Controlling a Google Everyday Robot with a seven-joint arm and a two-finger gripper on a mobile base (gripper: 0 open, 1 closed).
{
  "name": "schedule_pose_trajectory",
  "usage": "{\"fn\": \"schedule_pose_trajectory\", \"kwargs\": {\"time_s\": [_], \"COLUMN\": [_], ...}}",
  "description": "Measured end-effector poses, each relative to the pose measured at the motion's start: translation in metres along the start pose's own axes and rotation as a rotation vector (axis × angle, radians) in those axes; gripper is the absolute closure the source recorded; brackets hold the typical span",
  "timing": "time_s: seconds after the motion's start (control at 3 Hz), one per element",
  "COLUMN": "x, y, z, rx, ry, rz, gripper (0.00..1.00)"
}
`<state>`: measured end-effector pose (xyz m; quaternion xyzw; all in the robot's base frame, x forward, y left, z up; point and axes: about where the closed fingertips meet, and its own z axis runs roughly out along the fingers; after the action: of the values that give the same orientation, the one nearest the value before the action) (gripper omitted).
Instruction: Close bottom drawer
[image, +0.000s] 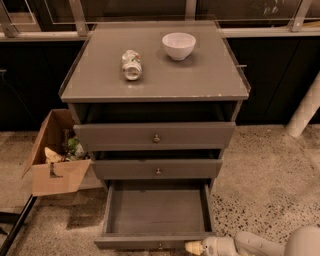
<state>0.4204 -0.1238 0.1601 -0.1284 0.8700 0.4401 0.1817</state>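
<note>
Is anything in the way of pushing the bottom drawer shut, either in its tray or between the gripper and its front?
Nothing visible does. The bottom drawer has a bare tray, and the gripper sits by the right end of its front, at the lower edge of the view, with nothing between them.

Bottom drawer (155, 212): lowest in its stack of three, pulled well out, tray open to view from above. Plain grey tray, level, sides straight. Slim grey-brown front along the near edge, with a small round metal knob (160, 245) at its centre. Gripper (194, 247) sits low by the front's right end, with the knob just left of it and the tray above and left. Whether they touch is not clear.
</note>
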Motion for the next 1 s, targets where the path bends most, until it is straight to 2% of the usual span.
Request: {"fn": "schedule_pose_trajectory", "kwargs": {"time_s": [0.33, 1.0], "x": [-0.013, -0.04], "y": [-0.005, -0.01], "z": [0.005, 0.018], "rx": [0.004, -0.021], "ry": [-0.033, -0.009], "rz": [-0.003, -0.011], "gripper": [1.0, 1.0]}}
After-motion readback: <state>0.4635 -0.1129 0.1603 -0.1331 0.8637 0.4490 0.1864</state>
